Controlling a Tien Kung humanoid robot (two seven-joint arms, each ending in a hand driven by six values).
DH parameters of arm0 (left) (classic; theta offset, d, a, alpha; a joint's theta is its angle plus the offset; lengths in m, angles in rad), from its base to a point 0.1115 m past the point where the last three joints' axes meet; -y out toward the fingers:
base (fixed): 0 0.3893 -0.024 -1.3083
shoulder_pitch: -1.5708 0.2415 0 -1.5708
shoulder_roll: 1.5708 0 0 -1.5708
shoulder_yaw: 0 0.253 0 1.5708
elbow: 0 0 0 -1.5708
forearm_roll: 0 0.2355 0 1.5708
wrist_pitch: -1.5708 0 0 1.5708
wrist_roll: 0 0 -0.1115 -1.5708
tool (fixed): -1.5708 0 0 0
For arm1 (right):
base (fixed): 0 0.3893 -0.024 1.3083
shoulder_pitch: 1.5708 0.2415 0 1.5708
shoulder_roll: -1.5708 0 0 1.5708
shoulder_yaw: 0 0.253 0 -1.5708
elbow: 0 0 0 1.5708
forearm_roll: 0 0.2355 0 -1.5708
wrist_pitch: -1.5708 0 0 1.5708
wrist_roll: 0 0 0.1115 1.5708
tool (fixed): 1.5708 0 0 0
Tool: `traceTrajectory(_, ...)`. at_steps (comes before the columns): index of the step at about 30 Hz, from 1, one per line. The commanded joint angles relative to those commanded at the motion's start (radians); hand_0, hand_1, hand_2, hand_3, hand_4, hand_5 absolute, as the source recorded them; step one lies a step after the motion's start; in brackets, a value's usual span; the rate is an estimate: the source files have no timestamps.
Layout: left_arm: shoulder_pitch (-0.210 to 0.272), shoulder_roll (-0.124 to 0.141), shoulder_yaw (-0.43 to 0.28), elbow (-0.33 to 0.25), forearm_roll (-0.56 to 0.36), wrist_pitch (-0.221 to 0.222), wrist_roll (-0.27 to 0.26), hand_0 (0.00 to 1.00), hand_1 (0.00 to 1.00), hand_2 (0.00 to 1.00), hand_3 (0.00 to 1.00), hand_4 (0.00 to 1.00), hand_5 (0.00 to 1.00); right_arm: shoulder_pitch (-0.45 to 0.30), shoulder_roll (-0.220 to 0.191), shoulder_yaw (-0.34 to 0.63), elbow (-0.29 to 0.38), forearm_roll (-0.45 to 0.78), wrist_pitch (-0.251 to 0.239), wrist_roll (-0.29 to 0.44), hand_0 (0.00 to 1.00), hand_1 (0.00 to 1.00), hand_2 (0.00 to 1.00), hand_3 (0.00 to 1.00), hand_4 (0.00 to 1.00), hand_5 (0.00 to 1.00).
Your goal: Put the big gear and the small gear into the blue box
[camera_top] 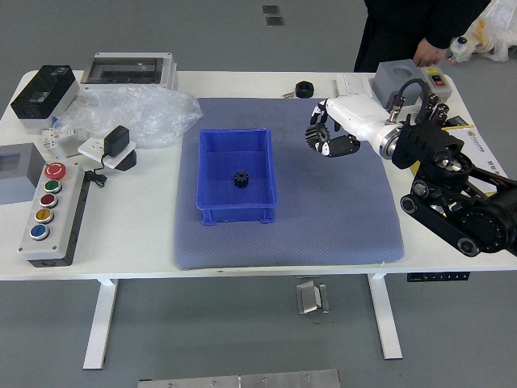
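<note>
Five buttons, red, green, dark red, yellow and blue, in a line on the grey control box (69, 218) at the table's left end. Left of it, at the table's edge, a plain grey box (16, 186); beyond both, near the far left corner, a black box (42, 90). Next, a white device (97, 149) with a black block on it, then a crumpled clear plastic bag (145, 117) lying in front of a grey case (129, 73) with a dark top.

Farther right, on the blue-grey mat (323, 234), the blue box (208, 182), open at the top, with the small gear (241, 179) inside, on its floor. Past the mat's far edge, a round black item (304, 90).

Right of the blue box and well apart from it, over the mat, the big gear (317, 136), gripped at the fingertips of the right hand (363, 119). Behind the hand, a grey block (398, 78). At the table's far side, a person (404, 24) in dark clothes, with one hand (428, 53) lowered near the block. Rightmost, partly behind the robot's black right arm (468, 214), a yellow box (483, 187) with a white top.
</note>
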Motion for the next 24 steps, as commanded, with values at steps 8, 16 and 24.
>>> traceTrajectory(8, 0.001, 0.002, -0.003, 0.000, 0.004, 0.000, 0.000, 0.901, 0.890, 0.859, 0.869, 0.789, 0.332, 0.041, 0.073, -0.019, 0.031, -0.003, 0.004, -0.006, 0.585, 0.437, 0.501, 0.600, 0.544, 0.160)
traceTrajectory(16, 0.000, 0.005, 0.000, 0.000, 0.010, -0.001, 0.002, 0.902, 0.891, 0.859, 0.868, 0.789, 0.331, 0.051, 0.166, -0.011, 0.001, -0.003, -0.005, -0.006, 0.584, 0.436, 0.502, 0.597, 0.545, 0.164)
traceTrajectory(24, -0.002, -0.001, 0.004, 0.000, 0.011, -0.002, 0.002, 0.901, 0.891, 0.859, 0.869, 0.789, 0.331, 0.020, 0.229, -0.003, -0.045, 0.003, -0.023, 0.000, 0.586, 0.437, 0.501, 0.597, 0.544, 0.163)
